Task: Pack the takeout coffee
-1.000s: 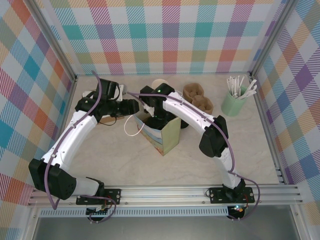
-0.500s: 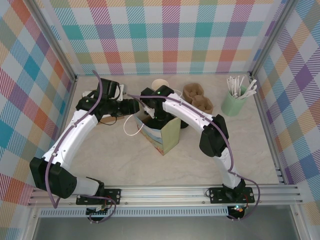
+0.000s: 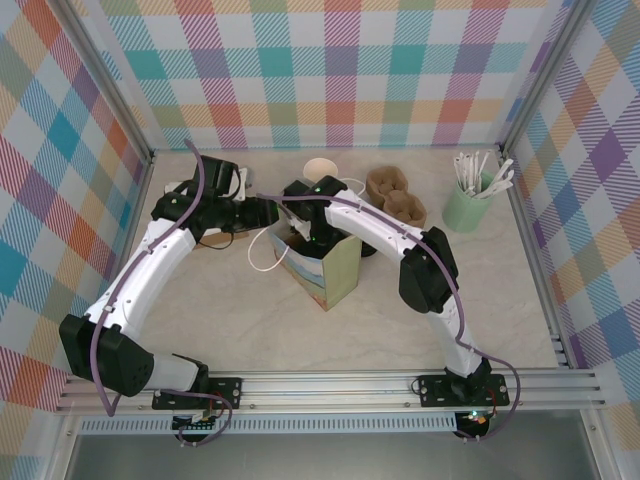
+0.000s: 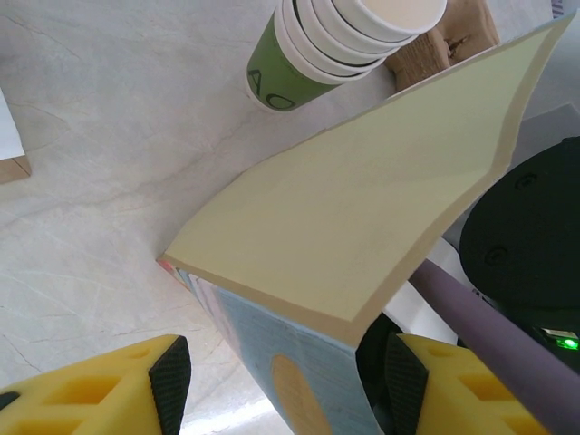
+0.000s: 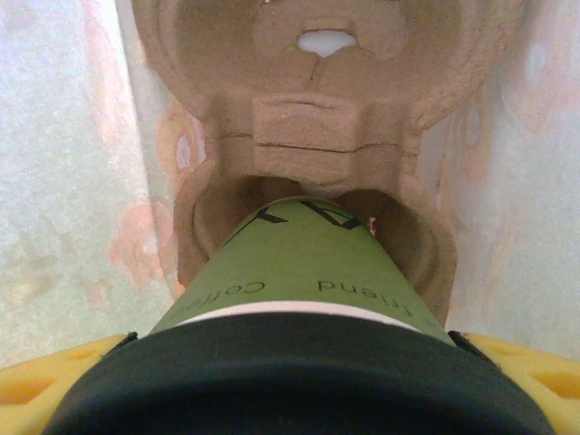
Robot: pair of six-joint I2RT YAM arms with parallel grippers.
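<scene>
The takeout coffee cup [image 5: 299, 258], green-walled with a cream rim and a black lid [image 5: 290, 381], is tilted with its base entering a well of the brown pulp carrier [image 5: 317, 109] inside the paper bag [image 3: 335, 268]. My right gripper [image 3: 303, 230] reaches down into the bag and is shut on the cup just under the lid, its yellow fingers [image 5: 63, 376] showing at either side. My left gripper [image 4: 288, 385] is open and straddles the bag's upper wall [image 4: 362, 190] at its left corner, pads apart from the paper.
A stack of nested cups [image 4: 335, 36] stands behind the bag [image 3: 320, 170]. One more pulp carrier lies at the back right, and a mint-green pot of white sticks [image 3: 468, 205] stands beyond it. The bag's white handle [image 3: 262, 262] hangs out to its left.
My right gripper has sunk slightly deeper into the bag with the cup. The left arm has barely shifted.
</scene>
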